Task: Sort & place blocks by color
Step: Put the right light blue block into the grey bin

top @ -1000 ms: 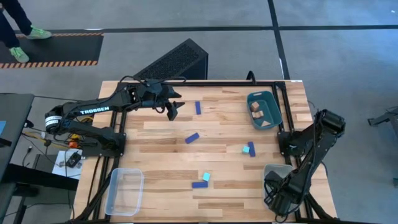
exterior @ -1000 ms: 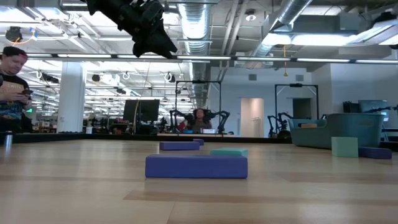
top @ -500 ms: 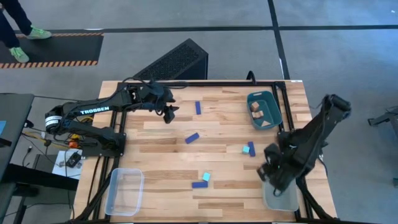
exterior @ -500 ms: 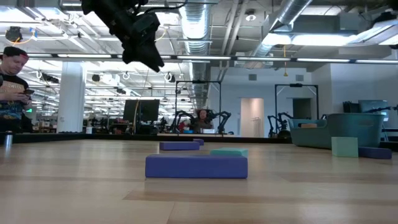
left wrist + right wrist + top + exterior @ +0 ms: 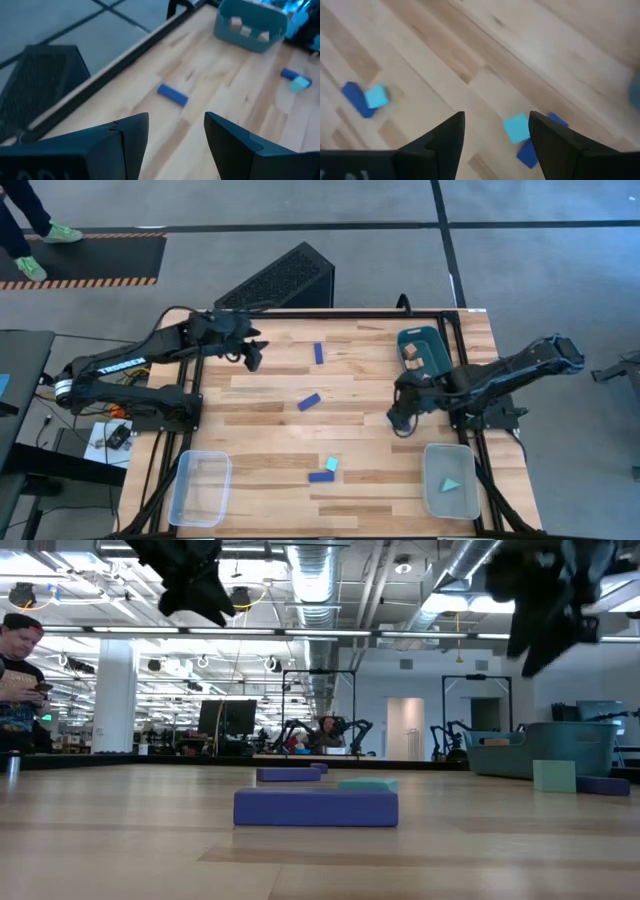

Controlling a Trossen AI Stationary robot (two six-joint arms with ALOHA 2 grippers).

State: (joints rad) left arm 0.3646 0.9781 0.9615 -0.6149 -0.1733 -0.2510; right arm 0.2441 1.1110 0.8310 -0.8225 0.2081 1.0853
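The right gripper (image 5: 400, 423) hangs open and empty over a teal cube (image 5: 515, 127) touching a blue bar (image 5: 527, 154), near the table's (image 5: 270, 420) right edge; its height is hard to judge. The left gripper (image 5: 253, 360), open and empty, hovers by the far-left corner.

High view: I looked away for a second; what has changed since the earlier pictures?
The right gripper swung from the right tray to above the teal cube, fingers open, leaving a teal wedge there. The left gripper drew back, empty. The table blocks stayed.
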